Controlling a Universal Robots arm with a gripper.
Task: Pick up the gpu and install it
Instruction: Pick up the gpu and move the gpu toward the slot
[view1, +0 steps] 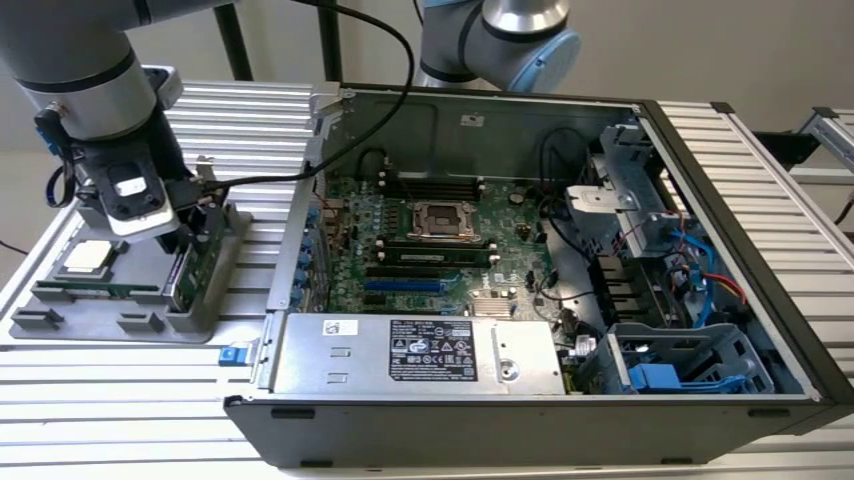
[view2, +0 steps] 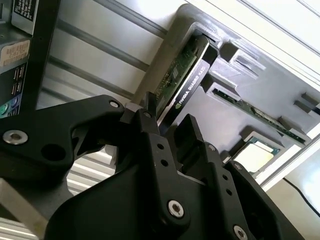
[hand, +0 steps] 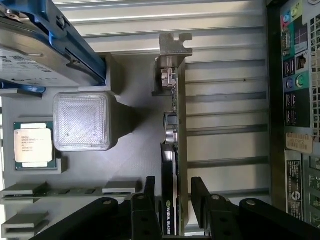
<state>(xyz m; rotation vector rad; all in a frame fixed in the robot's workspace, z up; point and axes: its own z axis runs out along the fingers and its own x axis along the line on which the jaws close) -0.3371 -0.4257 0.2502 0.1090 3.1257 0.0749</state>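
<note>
Jaws: released, straddling the gpu (hand: 170, 165), a gap on either side.
Gpu: on edge in the grey tray (hand: 135, 155), along its edge facing the computer case (view1: 467, 125).
Risk: closing off-centre could tilt the card and jam it in its slot.

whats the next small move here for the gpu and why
Probably close the fingers: the gripper is open and straddles the gpu, which stands on edge in the gray holder, with a gap visible on each side in the first wrist view.
</note>
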